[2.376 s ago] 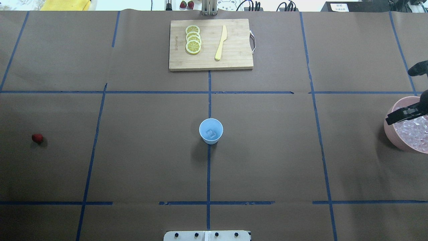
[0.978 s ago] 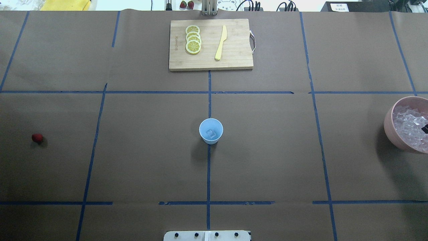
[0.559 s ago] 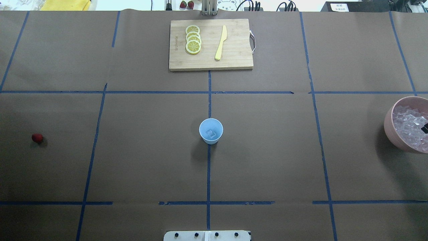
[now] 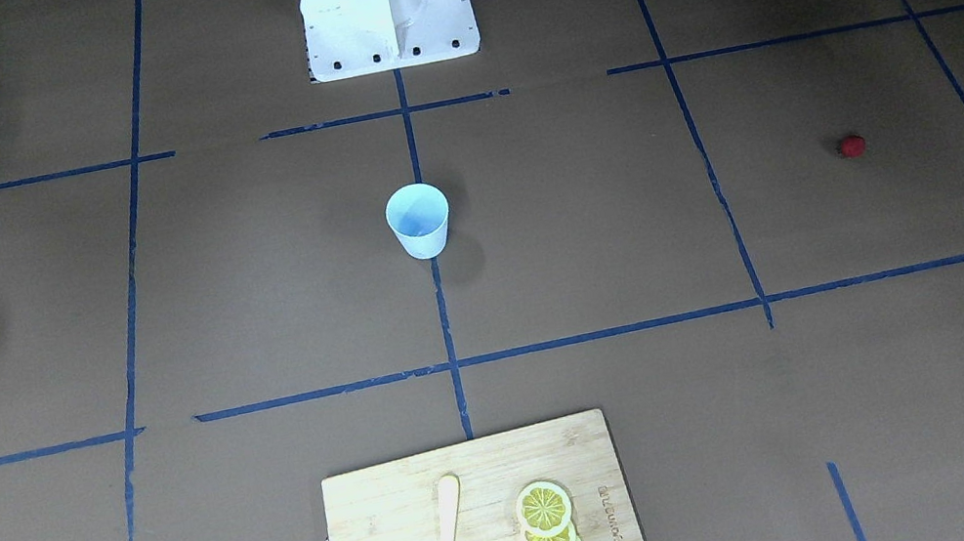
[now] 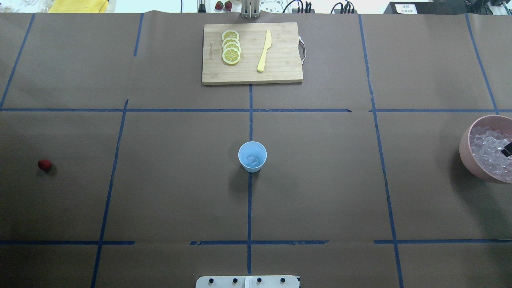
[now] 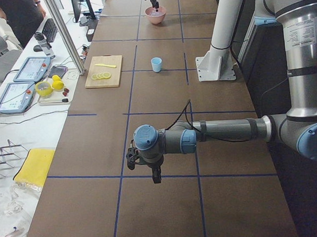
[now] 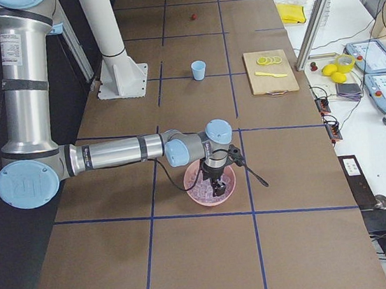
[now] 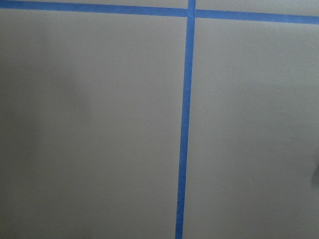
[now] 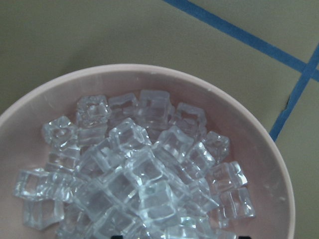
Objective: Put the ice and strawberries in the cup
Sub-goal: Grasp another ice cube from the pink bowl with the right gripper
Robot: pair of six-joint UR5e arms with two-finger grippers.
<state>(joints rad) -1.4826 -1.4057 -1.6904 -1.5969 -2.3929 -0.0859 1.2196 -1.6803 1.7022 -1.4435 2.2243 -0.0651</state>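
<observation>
Here the right gripper [image 7: 217,186] hangs fingers-down over the pile of ice [image 9: 144,179] in the pink bowl [image 5: 465,156], far off to the right of the cup [image 5: 252,156]. Only a dark sliver of it shows from overhead, and I cannot tell whether its jaws are open or closed. The left gripper [image 6: 157,177] points down above bare brown table [image 5: 168,192], well to the left of the cup; its jaws cannot be judged either.

The cup stands upright on the blue centre line, straight out from the robot's base, with one ice cube lying at its bottom. The strawberry [image 5: 44,164] sits alone on the table, far to the left of the cup. Beyond the cup, away from the robot, lies a wooden cutting board [image 5: 280,72] carrying a row of overlapping lemon slices [image 5: 231,52] and a pale yellow knife [image 5: 264,51] beside them.
</observation>
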